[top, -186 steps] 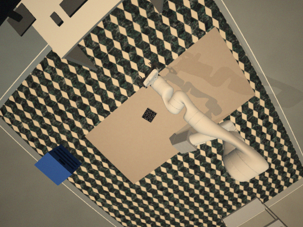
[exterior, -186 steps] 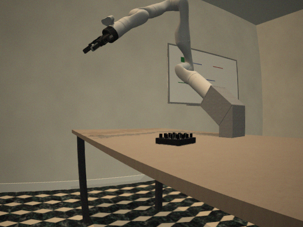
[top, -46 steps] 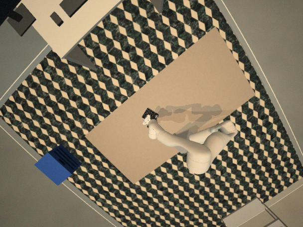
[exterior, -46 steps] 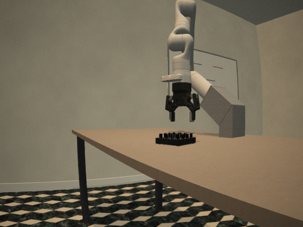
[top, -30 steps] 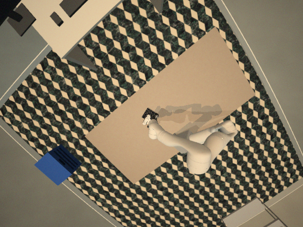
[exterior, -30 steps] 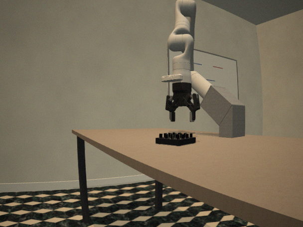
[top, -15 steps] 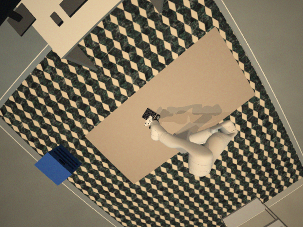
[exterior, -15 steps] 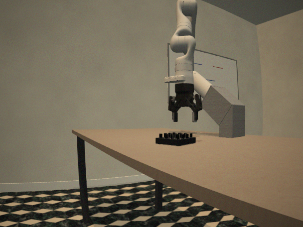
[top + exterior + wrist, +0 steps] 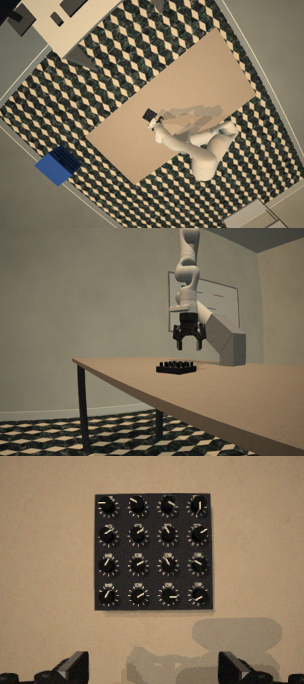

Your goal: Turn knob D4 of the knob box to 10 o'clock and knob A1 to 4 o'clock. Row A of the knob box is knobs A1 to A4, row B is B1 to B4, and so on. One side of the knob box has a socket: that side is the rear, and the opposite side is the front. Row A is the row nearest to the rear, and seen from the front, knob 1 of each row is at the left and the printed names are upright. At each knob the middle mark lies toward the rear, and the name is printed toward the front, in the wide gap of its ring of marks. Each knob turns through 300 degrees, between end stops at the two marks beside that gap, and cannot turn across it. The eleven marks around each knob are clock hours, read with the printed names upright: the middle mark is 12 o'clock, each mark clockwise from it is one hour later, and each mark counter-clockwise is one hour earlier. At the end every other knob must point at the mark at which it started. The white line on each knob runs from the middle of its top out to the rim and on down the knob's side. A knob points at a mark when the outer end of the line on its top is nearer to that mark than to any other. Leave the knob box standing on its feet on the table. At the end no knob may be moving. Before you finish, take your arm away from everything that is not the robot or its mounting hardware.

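Table (image 9: 225, 388), knob box (image 9: 176, 369) apparently just in front of open fingers (image 9: 179, 345)

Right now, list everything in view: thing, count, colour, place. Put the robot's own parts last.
knob box: one, black, on the table just in front of the raised jaws.
knobs: sixteen, black with white lines, four rows of four on the box.
table: one, tan top with dark legs, mid-room.
floor: dark green and cream checks.
whiteboard: one, white, on the wall behind the arm.
blue box: one, by the floor's edge.
pedestal: one, grey, on the table.
arm: one, white.
gripper: one, black, jaws wide open and holding nothing.
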Tool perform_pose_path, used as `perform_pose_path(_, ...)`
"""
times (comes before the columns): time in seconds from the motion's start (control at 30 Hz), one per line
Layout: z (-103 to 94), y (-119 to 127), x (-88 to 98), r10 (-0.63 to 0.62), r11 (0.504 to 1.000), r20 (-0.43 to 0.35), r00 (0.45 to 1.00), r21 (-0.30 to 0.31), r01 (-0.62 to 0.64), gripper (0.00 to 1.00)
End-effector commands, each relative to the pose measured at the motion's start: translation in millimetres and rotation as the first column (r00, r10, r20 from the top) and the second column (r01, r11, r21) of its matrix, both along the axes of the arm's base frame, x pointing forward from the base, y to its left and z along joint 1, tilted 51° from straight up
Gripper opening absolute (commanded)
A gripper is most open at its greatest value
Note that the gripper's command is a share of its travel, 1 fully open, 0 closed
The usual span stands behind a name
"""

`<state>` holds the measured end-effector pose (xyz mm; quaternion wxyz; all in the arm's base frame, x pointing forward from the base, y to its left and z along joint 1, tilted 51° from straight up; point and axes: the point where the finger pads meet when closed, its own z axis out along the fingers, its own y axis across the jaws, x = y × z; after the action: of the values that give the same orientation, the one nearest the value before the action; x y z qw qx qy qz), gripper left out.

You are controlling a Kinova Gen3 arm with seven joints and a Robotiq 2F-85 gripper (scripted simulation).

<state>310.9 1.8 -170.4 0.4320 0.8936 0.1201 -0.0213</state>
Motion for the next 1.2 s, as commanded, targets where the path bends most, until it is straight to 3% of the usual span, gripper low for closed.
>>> perform_pose_path(0.0,1.6,0.9,-3.7,0.004,1.000,0.000,1.000,0.000,-0.004,1.00)
perform_pose_path(1.17,2.2,0.1,-7.6,0.004,1.000,0.000,1.000,0.000,-0.004,1.00)
